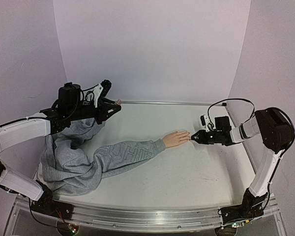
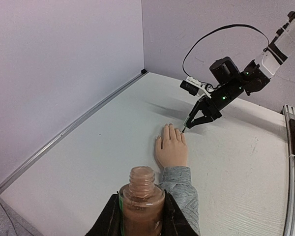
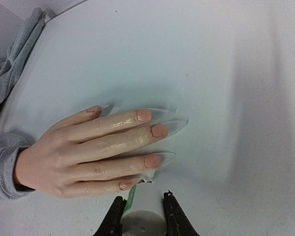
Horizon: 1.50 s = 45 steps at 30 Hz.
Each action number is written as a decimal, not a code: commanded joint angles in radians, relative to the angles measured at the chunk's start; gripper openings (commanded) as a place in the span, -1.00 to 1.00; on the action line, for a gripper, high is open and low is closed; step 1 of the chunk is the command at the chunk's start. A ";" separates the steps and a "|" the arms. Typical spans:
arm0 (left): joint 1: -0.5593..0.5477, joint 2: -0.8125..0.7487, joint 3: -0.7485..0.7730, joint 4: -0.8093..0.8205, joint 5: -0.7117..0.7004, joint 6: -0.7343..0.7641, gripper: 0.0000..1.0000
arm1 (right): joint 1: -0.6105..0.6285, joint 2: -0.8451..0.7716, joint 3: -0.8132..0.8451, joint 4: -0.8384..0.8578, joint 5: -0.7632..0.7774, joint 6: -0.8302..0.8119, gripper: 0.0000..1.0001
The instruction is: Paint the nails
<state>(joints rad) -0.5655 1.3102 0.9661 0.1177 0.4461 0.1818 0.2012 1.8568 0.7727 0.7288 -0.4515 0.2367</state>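
Five nails [image 3: 159, 130] show on the mannequin hand [image 3: 83, 152], long, clear and pointed on smooth, skin-coloured fingers. The hand lies flat, palm down, at centre-left of the right wrist view and mid-frame from above. It ends one grey knit sweatshirt sleeve [image 1: 128, 156] on the white tabletop [image 1: 196, 172]. The right jaws are clamped around one white cylindrical cap [image 3: 143, 221] at the bottom edge, its brush tip just beside the little finger. The left jaws grip one round, open-necked bottle [image 2: 141, 199] of brownish polish, bottom centre of the left wrist view.
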 commanded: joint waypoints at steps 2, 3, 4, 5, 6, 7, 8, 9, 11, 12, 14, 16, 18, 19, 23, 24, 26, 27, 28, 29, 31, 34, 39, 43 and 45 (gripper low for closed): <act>0.006 -0.034 0.012 0.060 0.010 -0.001 -1.00 | -0.003 -0.080 -0.041 0.059 -0.043 -0.010 -1.00; 0.006 -0.034 0.011 0.060 0.010 0.000 -1.00 | -0.003 -0.089 -0.047 0.064 -0.045 -0.010 -1.00; 0.006 -0.035 0.011 0.060 0.011 -0.002 -1.00 | -0.003 -0.091 -0.051 0.067 -0.049 -0.012 -1.00; 0.006 -0.035 0.011 0.060 0.012 -0.002 -1.00 | -0.003 -0.092 -0.052 0.071 -0.056 -0.014 -1.00; 0.006 -0.035 0.013 0.060 0.012 -0.003 -1.00 | -0.003 -0.091 -0.052 0.073 -0.062 -0.015 -1.00; 0.006 -0.034 0.014 0.060 0.014 -0.004 -1.00 | -0.003 -0.092 -0.054 0.077 -0.066 -0.017 -1.00; 0.006 -0.035 0.013 0.060 0.014 -0.005 -1.00 | -0.003 -0.095 -0.057 0.082 -0.068 -0.017 -1.00; 0.006 -0.033 0.014 0.060 0.014 -0.005 -1.00 | -0.003 -0.098 -0.060 0.090 -0.071 -0.018 -1.00; 0.006 -0.032 0.013 0.060 0.015 -0.006 -1.00 | -0.003 -0.094 -0.057 0.095 -0.076 -0.019 -1.00; 0.006 -0.031 0.015 0.060 0.016 -0.006 -1.00 | -0.004 -0.086 -0.051 0.094 -0.079 -0.018 -1.00; 0.006 -0.028 0.015 0.060 0.018 -0.008 -1.00 | -0.003 -0.069 -0.037 0.089 -0.084 -0.015 -1.00; 0.006 -0.029 0.015 0.059 0.019 -0.007 -1.00 | -0.003 -0.064 -0.032 0.088 -0.078 -0.014 -1.00; 0.006 -0.029 0.015 0.060 0.018 -0.008 -1.00 | -0.003 -0.063 -0.029 0.087 -0.074 -0.013 -1.00; 0.005 -0.029 0.016 0.060 0.020 -0.008 -1.00 | -0.003 -0.061 -0.028 0.088 -0.076 -0.013 -1.00; 0.006 -0.027 0.017 0.060 0.020 -0.008 -1.00 | -0.003 -0.044 -0.013 0.080 -0.082 -0.013 -1.00; 0.006 -0.026 0.017 0.060 0.020 -0.008 -1.00 | -0.003 -0.040 -0.009 0.077 -0.083 -0.013 -1.00; 0.006 -0.026 0.018 0.060 0.021 -0.008 -1.00 | -0.003 -0.037 -0.006 0.077 -0.085 -0.013 -1.00; 0.006 -0.025 0.019 0.060 0.022 -0.008 -1.00 | -0.003 -0.035 -0.005 0.077 -0.085 -0.013 -1.00; 0.006 -0.025 0.019 0.061 0.022 -0.008 -1.00 | -0.003 -0.034 -0.003 0.074 -0.087 -0.013 -1.00; 0.006 -0.025 0.019 0.060 0.022 -0.008 -1.00 | -0.004 -0.031 -0.001 0.073 -0.088 -0.013 -1.00; 0.006 -0.023 0.019 0.060 0.023 -0.008 -1.00 | -0.003 -0.027 0.003 0.071 -0.090 -0.013 -1.00; 0.006 -0.020 0.019 0.060 0.024 -0.009 -1.00 | -0.003 -0.024 0.006 0.068 -0.090 -0.013 -1.00; 0.006 -0.024 0.018 0.060 0.022 -0.008 -1.00 | -0.002 -0.024 0.005 0.058 -0.084 -0.011 -1.00; 0.006 -0.024 0.017 0.060 0.020 -0.008 -1.00 | 0.001 -0.019 0.012 0.044 -0.079 -0.013 -1.00; 0.006 -0.022 0.016 0.060 0.022 -0.008 -1.00 | 0.003 -0.015 0.016 0.039 -0.077 -0.015 -1.00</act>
<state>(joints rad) -0.5655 1.3098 0.9661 0.1173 0.4519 0.1818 0.2012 1.8324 0.7498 0.7773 -0.5121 0.2321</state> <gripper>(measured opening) 0.232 0.217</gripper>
